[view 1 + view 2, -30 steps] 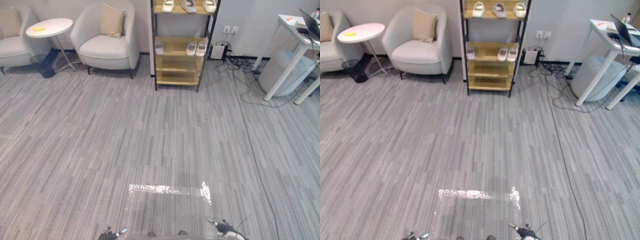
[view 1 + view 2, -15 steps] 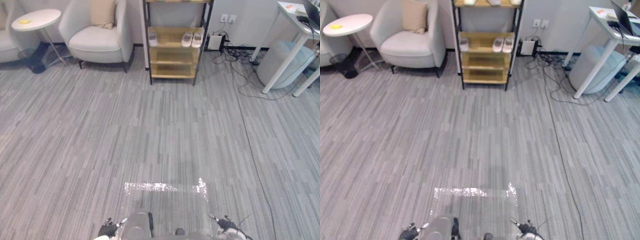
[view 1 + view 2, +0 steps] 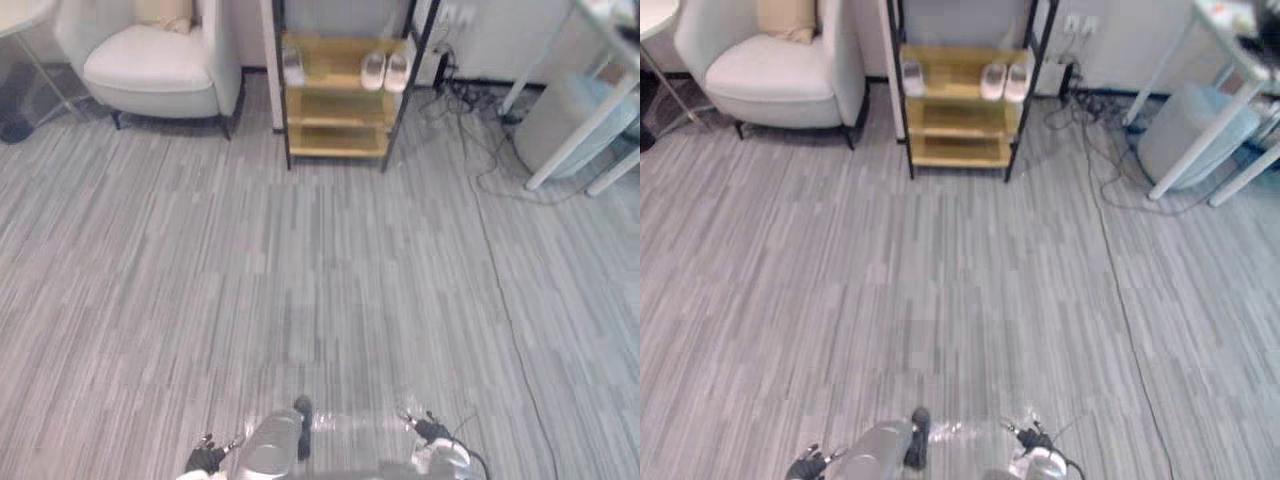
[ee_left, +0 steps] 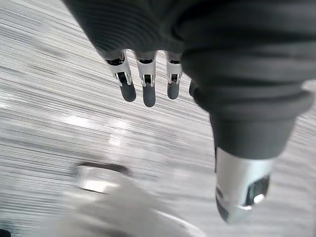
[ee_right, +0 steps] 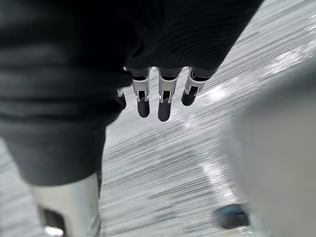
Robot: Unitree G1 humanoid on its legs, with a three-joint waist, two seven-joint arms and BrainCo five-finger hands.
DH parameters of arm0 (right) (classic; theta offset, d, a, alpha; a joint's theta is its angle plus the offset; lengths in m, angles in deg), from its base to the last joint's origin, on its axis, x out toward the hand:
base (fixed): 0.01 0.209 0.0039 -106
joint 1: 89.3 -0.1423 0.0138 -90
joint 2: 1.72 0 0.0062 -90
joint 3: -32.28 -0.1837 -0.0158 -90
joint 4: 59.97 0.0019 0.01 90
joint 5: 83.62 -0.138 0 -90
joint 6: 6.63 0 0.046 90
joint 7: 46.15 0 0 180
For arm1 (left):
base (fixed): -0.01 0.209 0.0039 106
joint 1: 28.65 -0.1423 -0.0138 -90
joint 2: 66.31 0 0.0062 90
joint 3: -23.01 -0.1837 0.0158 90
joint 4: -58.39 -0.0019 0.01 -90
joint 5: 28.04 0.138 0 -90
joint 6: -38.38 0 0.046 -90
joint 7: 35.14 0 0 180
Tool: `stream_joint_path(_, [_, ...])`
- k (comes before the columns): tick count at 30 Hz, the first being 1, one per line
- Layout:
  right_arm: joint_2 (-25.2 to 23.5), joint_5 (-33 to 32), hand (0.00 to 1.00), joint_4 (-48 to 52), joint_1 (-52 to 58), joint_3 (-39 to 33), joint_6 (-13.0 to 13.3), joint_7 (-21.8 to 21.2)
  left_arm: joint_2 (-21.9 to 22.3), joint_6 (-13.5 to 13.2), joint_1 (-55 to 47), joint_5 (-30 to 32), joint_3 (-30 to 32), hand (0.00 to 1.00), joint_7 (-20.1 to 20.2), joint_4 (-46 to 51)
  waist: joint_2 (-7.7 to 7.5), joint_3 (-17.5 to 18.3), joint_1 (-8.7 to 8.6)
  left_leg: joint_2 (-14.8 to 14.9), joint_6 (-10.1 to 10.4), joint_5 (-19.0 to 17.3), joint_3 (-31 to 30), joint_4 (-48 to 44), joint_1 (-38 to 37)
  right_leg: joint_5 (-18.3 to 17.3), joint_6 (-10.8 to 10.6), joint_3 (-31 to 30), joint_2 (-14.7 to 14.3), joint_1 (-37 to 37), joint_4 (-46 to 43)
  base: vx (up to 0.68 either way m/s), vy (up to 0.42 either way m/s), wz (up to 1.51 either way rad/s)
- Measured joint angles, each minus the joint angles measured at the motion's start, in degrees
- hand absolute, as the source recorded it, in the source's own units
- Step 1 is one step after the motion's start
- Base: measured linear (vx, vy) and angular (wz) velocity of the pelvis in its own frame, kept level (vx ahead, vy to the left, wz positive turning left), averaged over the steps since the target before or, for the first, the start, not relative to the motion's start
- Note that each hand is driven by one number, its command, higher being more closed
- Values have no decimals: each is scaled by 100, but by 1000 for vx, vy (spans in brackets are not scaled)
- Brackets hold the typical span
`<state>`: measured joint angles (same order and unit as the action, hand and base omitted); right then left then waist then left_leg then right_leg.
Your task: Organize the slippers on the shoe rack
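The shoe rack (image 3: 345,95), a dark frame with wooden shelves, stands against the far wall across the grey striped floor (image 3: 300,260). On the uppermost shelf in view a pair of pale slippers (image 3: 385,70) lies side by side, touching or nearly so, towards the rack's right end. A single slipper (image 3: 292,66) lies at the left end of the same shelf, apart from the pair.

Both hands hang low at the near edge of the head views, well apart from the rack, with the whole stretch of floor between them and the slippers. The left robot hand (image 3: 205,458) is at the lower left. In its wrist view its fingers (image 4: 146,94) point down, straight and loose, with the thumb (image 4: 242,190) set apart from them, and it grips nothing. The right robot hand (image 3: 428,430) is at the lower right. Its fingers (image 5: 165,101) likewise hang straight and relaxed over the floor, and it too carries nothing.

A pale armchair (image 3: 150,65) stands just left of the rack. To the right of the rack dark cables (image 3: 480,110) sprawl over the floor, and beyond them stands a white desk (image 3: 1240,30) with a pale grey rounded block (image 3: 1195,135) under it
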<state>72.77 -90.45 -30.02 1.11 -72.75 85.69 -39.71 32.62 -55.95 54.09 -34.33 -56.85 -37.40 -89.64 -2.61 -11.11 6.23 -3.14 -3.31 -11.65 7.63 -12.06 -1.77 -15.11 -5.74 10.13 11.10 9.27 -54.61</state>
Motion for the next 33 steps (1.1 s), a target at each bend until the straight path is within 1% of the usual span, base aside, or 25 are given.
stream_joint_path(2, [19, 0, 0, -1, -37, -1, 9, -6, 15, -4, 91, -2, 2, 0, 7, 2, 5, -5, -40, 82, 27, -36, -55, 230, -399, -123, 157, 433, -78, 306, 929, 418, 10, 29])
stream_joint_path(3, [35, 0, 0, -8, -89, 0, 12, -16, 36, -4, 153, -7, -3, 0, 8, 3, 33, -17, -54, 176, 105, -87, -88, 354, -599, -36, 221, 544, -254, 525, 1826, 430, -16, 15])
stream_joint_path(4, [39, -1, 0, -18, -112, 2, 10, -18, 44, -4, 170, -8, -2, 0, 8, 4, 39, -20, -60, 208, 130, -102, -109, 398, -659, 41, 244, 538, -330, 594, 2145, 480, -49, 29])
stream_joint_path(6, [82, -3, 0, -155, -248, 19, 1, -23, 50, -7, 204, -9, -10, 0, -2, -3, 60, -50, -150, 359, 367, -251, -280, 541, -958, 1050, 350, 486, -719, 774, 4026, 508, -101, 37])
stream_joint_path(7, [85, -3, 0, -181, -255, 31, -1, -23, 48, -6, 193, -10, -6, 0, -5, -6, 50, -55, -153, 365, 427, -290, -326, 542, -1020, 1226, 394, 481, -749, 769, 4243, 538, -167, 35])
stream_joint_path(8, [107, 0, 0, -213, -209, 158, -6, -21, 21, -7, 128, -11, -2, 0, -19, -7, -8, -47, -154, 320, 577, -428, -431, 536, -1270, 1773, 550, 470, -788, 705, 4575, 554, -223, 52])
stream_joint_path(9, [149, -3, 0, -211, -124, 192, -2, -34, 15, -12, 77, -11, 4, 0, -22, -19, -54, 5, -214, 292, 569, -635, -694, 457, -1502, 2265, 736, 357, -772, 653, 4416, 663, -275, 54])
stream_joint_path(11, [274, 1, 0, -208, -182, 153, 4, -37, 194, -34, 75, -18, 57, 0, -12, -106, 306, 85, -254, 632, 624, -770, -908, -167, -1382, 1701, 843, 539, -986, 658, 3938, 619, -294, 40])
stream_joint_path(13, [284, 2, 0, -137, -176, 142, 7, -46, 413, -28, 32, -45, 404, 0, -8, -78, 537, 103, -254, 891, 738, -708, -971, -2072, -616, 1514, 874, 665, -1293, 259, 4257, 504, -258, 13])
stream_joint_path(14, [312, -11, 0, -41, -172, 181, 19, -19, 528, -20, -41, -53, 545, 0, -9, -64, 708, 58, -237, 1269, 701, -394, -915, -3641, 37, 1468, 1033, 659, -1617, -119, 4521, 492, -182, -18])
stream_joint_path(15, [266, -39, 0, -16, -179, 205, 19, 3, 535, -9, -85, -54, 575, 0, -1, -8, 754, -1, -174, 1580, 708, -432, -733, -4605, 453, 1322, 1164, 616, -1835, -470, 4618, 489, -156, -31])
stream_joint_path(17, [160, -78, 0, -40, -182, 201, 13, 42, 438, -3, -55, -54, 513, 0, 0, 38, 571, -110, -38, 1672, 645, -553, -544, -4963, 891, 1195, 1237, 511, -1898, -964, 4754, 452, -157, -29])
stream_joint_path(19, [62, -192, 0, -55, -226, 204, 3, 53, 361, -6, -53, -60, 434, 0, -2, 132, 446, -148, 20, 1542, 598, -689, -439, -4689, 1317, 1150, 1196, 410, -1896, -1321, 5013, 418, -126, -16])
stream_joint_path(21, [66, -227, 0, -163, -308, 199, -4, 83, 361, -11, -41, -80, 392, 0, 1, 210, 400, -154, 64, 1227, 568, -783, -424, -3573, 1702, 1097, 1125, 293, -1830, -1550, 5239, 358, 15, -19])
stream_joint_path(22, [82, -226, 0, -203, -390, 203, -7, 99, 359, -19, -16, -169, 365, 0, 0, 230, 364, -200, 101, 781, 518, -485, -511, -1825, 1862, 888, 1088, 181, -1648, -1653, 5295, 311, 100, -20])
stream_joint_path(23, [87, -226, 0, -203, -401, 201, -6, 102, 358, -29, -11, -220, 371, 0, 0, 231, 350, -228, 140, 590, 529, -9, -506, -1039, 1878, 797, 1043, 123, -1551, -1724, 5297, 301, 122, -22])
stream_joint_path(24, [92, -225, 0, -208, -398, 206, -7, 103, 356, -32, -12, -232, 363, 0, -3, 230, 335, -237, 170, 535, 545, 198, -500, -809, 1855, 763, 1021, 73, -1512, -1758, 5300, 357, 153, -41])
stream_joint_path(25, [149, -225, 0, -211, -361, 248, -7, 104, 408, -31, -54, -241, 355, 0, -4, 222, 380, -153, 340, 510, 634, 858, -424, 303, 1759, 596, 884, -114, -1467, -1859, 5346, 386, 160, -38])
stream_joint_path(26, [174, -224, 0, -213, -362, 250, -8, 106, 424, -29, -67, -241, 350, 0, -4, 209, 439, -124, 353, 554, 638, 978, -371, 429, 1769, 545, 840, -127, -1489, -1907, 5355, 523, 200, -31])
stream_joint_path(27, [173, -221, 0, -220, -366, 247, -9, 110, 443, -29, -110, -252, 355, 0, -5, 139, 465, -113, 359, 550, 509, 1466, -268, 398, 1667, 371, 717, -147, -1441, -2082, 5319, 504, 164, -3])
stream_joint_path(28, [101, -209, 0, -223, -336, 249, -8, 97, 363, -31, -132, -271, 370, 0, 4, 133, 273, -89, 371, 399, 193, 1456, -57, 238, 1559, 61, 559, -168, -1203, -2094, 4955, 517, 156, -2])
stream_joint_path(29, [60, -205, 0, -215, -323, 251, -5, 91, 307, -31, -145, -273, 364, 0, 4, 138, 172, -54, 387, 328, 193, 1329, -28, 158, 1566, -42, 519, -191, -1105, -2035, 4784, 531, 126, -15])
stream_joint_path(30, [-3, -198, 0, -184, -333, 249, 16, 86, 244, -25, -144, -282, 352, 0, 5, 114, 73, -8, 418, 289, 137, 996, 56, -172, 1544, -195, 369, -311, -981, -1794, 3987, 423, 104, -13])
stream_joint_path(31, [-10, -194, 0, -187, -332, 249, 26, 84, 234, -23, -139, -283, 340, 0, 11, 105, 71, -8, 416, 293, 93, 932, 58, -244, 1528, -198, 358, -338, -968, -1737, 3797, 522, 141, -17])
stream_joint_path(33, [-44, -148, 0, -316, -276, 251, 35, 44, 92, -8, -124, -288, 177, 0, 25, -4, -24, -36, 380, 194, 14, 310, 62, -417, 874, 68, -332, -138, -551, -908, 1095, 556, 154, -9])
